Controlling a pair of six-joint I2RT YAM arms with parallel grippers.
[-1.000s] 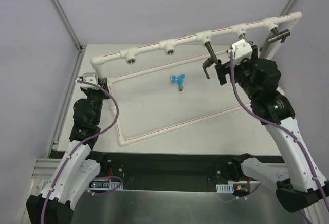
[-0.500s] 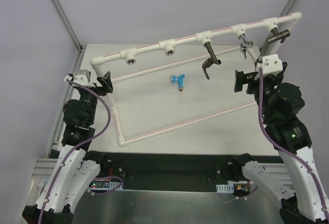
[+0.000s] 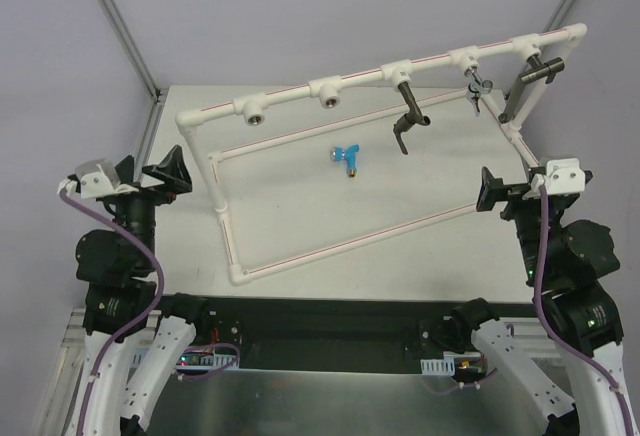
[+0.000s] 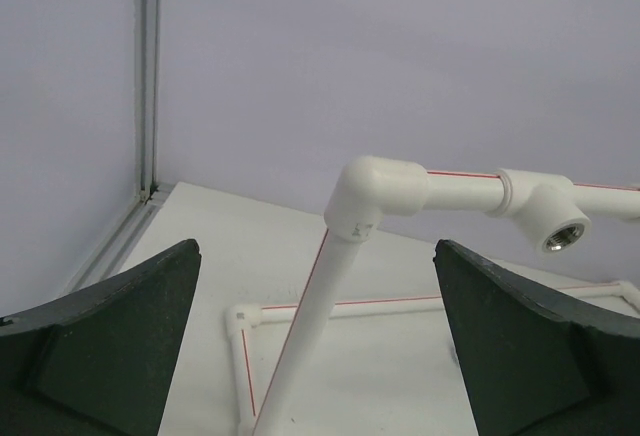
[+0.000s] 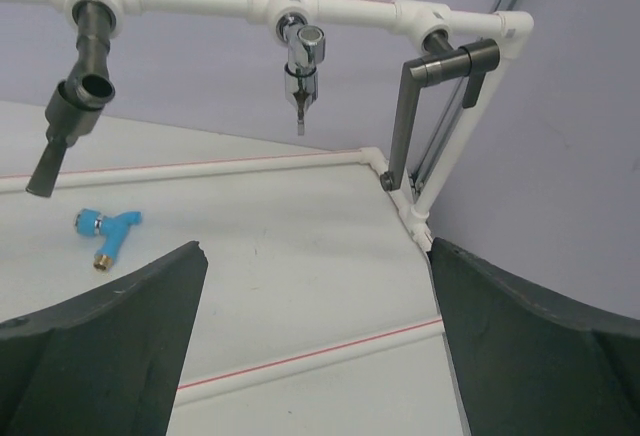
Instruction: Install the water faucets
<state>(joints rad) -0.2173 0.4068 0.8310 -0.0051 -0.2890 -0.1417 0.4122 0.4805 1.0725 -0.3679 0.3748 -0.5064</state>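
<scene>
A blue-handled faucet (image 3: 347, 157) lies loose on the table inside the white pipe frame (image 3: 300, 251); the right wrist view shows the blue faucet (image 5: 108, 230) at the left. On the top rail hang a dark grey faucet with a bent spout (image 3: 407, 116), a small chrome faucet (image 3: 474, 91) and a dark lever faucet (image 3: 528, 81). Two sockets (image 3: 257, 111) on the rail's left stand bare. My left gripper (image 3: 150, 171) is open, left of the frame's corner post (image 4: 345, 256). Near the frame's right side, my right gripper (image 3: 510, 191) is open and holds nothing.
The table's left edge has a metal rail (image 3: 135, 171), and grey walls close in behind. The frame's lower pipe (image 5: 310, 356) crosses the table just ahead of my right gripper (image 5: 316, 248). An open threaded socket (image 4: 565, 234) shows right of the corner elbow.
My left gripper has let go of the frame's left corner, opened wide and drawn back to the left. My right gripper, still open, has pulled away from the top rail toward the near right.
</scene>
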